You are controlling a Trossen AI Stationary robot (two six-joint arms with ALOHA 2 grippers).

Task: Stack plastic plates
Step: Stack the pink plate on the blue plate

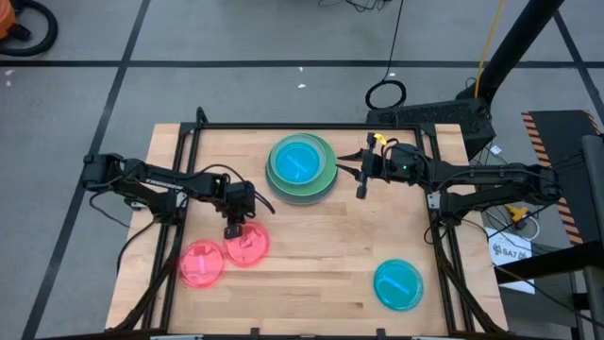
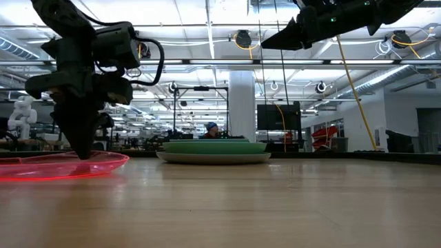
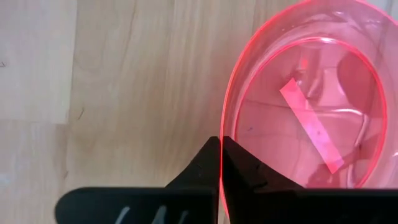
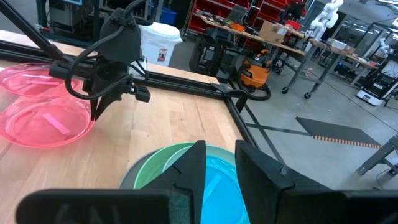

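Two pink plates lie on the near left of the table: one (image 1: 201,263) nearer the left edge, the other (image 1: 251,247) beside it. My left gripper (image 1: 233,229) is shut on the rim of the second one (image 3: 311,124). At the far middle stands a stack of plates (image 1: 300,170): grey at the bottom, green above it, a blue one on top. My right gripper (image 1: 361,181) hovers open just right of this stack and above it (image 4: 217,163), nothing between its fingers. A teal plate (image 1: 397,284) lies flat at the near right. My left gripper pinches the pink plate's thin rim (image 3: 222,127) on the plate's far left side. One finger is inside the rim and one outside. The fingers (image 3: 245,171) come steeply from above, pointing down. The plate's underside rests on the table (image 2: 62,165).
A black frame (image 1: 283,126) runs along the table's far edge and down both sides. Bare wood (image 1: 321,246) lies between the pink plates, the stack and the teal plate. Beyond the table is a workshop with benches.
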